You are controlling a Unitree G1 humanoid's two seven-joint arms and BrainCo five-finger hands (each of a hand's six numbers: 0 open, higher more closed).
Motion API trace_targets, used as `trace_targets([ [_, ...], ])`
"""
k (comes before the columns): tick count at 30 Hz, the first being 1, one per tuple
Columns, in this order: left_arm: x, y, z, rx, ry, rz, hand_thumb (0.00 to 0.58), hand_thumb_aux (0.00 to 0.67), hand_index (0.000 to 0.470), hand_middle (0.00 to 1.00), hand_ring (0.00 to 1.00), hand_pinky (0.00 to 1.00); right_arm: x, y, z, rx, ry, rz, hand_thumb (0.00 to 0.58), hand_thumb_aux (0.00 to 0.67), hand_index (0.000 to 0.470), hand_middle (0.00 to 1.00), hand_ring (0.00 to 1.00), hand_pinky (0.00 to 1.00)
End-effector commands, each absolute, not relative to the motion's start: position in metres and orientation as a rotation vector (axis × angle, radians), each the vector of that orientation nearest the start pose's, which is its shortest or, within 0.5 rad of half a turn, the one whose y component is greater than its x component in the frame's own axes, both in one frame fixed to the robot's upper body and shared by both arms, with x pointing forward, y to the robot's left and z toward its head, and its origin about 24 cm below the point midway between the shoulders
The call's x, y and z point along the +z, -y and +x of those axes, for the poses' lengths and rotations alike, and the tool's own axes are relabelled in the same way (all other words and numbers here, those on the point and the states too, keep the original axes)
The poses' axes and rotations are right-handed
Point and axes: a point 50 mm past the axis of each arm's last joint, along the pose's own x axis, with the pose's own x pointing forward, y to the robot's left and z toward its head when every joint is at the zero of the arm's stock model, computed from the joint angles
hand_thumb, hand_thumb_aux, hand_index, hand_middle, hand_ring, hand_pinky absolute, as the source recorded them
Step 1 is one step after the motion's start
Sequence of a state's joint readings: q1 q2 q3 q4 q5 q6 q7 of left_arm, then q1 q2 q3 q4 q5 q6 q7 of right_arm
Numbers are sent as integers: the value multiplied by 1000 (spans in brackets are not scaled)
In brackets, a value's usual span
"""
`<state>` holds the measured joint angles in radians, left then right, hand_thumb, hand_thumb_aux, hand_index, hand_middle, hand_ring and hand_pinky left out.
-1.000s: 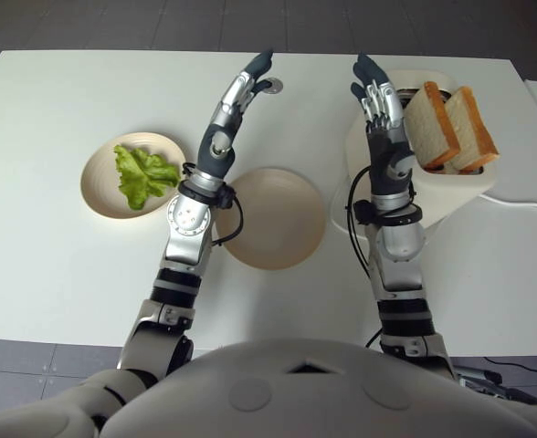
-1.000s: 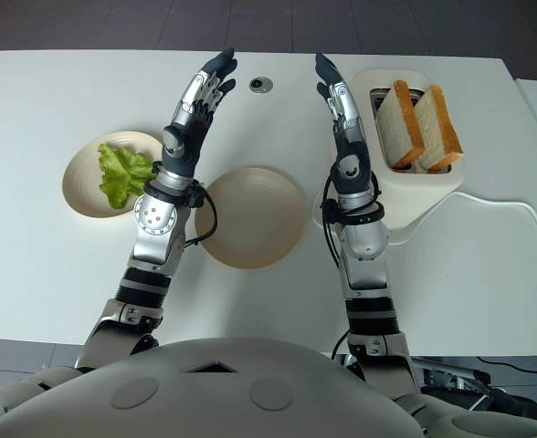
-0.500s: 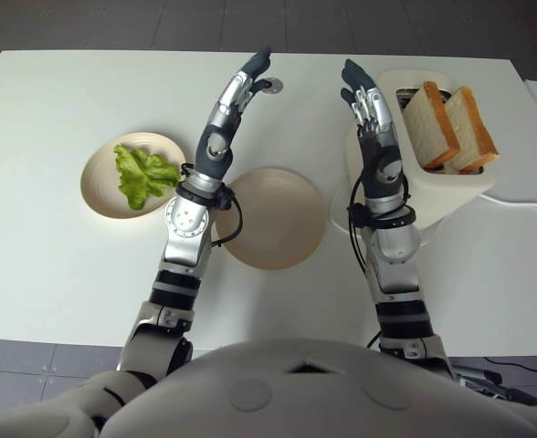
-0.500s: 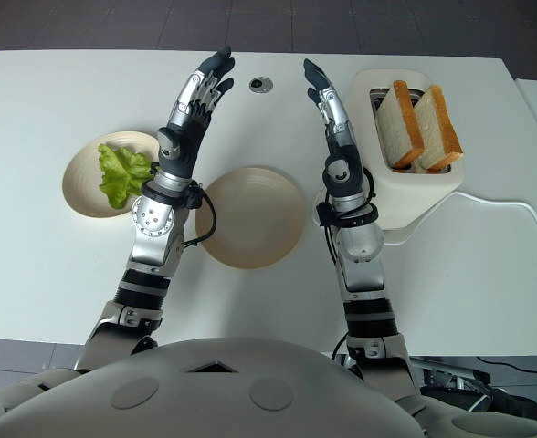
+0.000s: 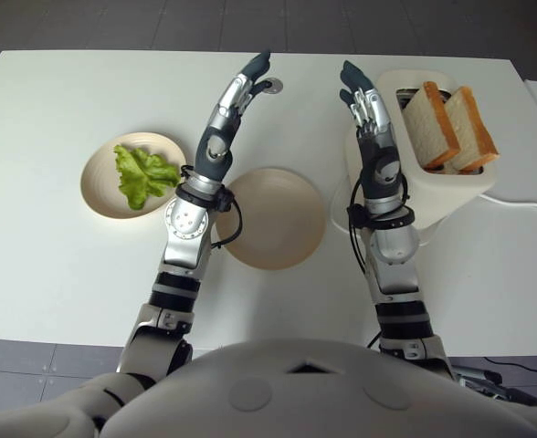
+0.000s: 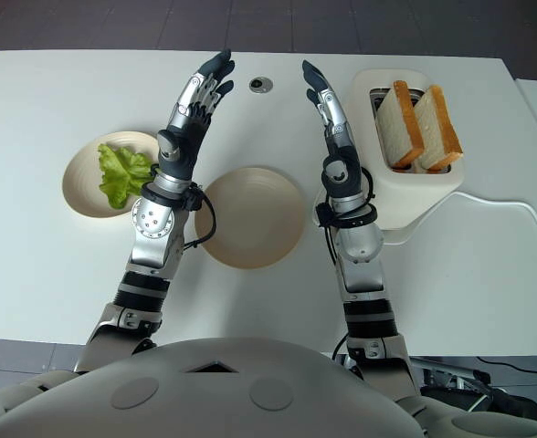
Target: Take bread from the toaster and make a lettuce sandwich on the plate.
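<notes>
Two bread slices (image 5: pixel 449 128) stand upright in the toaster (image 5: pixel 460 190), at two o'clock from the empty plate (image 5: pixel 282 228) mid-worktop (image 5: pixel 58 100). They look light, dry and crumbly, so a gentle pinch on the exposed top crusts should suit. The lettuce (image 5: pixel 142 173), limp and easily torn, lies in a dish (image 5: pixel 100 192) at nine o'clock. Left hand (image 5: pixel 221 132) and right hand (image 5: pixel 378 137) hover raised, fingers (image 5: pixel 358 91) stretched out, holding nothing.
</notes>
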<state>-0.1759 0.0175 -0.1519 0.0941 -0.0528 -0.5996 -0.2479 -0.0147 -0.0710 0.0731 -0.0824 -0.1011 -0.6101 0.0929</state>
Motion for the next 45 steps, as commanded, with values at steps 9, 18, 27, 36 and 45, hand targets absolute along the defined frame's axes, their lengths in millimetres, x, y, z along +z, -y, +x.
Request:
trace_targets([
  [9,116,-97,257,-419,666,2,0,0,0,0,0,0,195,204,187,108,916,-371,0,0,0,0,0,0],
  [18,114,-101,256,-402,658,6,0,0,0,0,0,0,182,282,201,-164,568,-975,0,0,0,0,0,0],
  [27,112,-101,257,-410,637,-11,0,0,0,0,0,0,120,321,204,-92,83,-1120,0,0,0,0,0,0],
  [36,113,-103,255,-407,637,-7,0,0,0,0,0,0,121,304,206,-34,140,-1105,104,63,44,0,0,0],
  [45,111,-101,253,-417,635,-19,0,0,0,0,0,0,157,307,207,-187,329,-976,580,670,470,1000,1000,1000],
])
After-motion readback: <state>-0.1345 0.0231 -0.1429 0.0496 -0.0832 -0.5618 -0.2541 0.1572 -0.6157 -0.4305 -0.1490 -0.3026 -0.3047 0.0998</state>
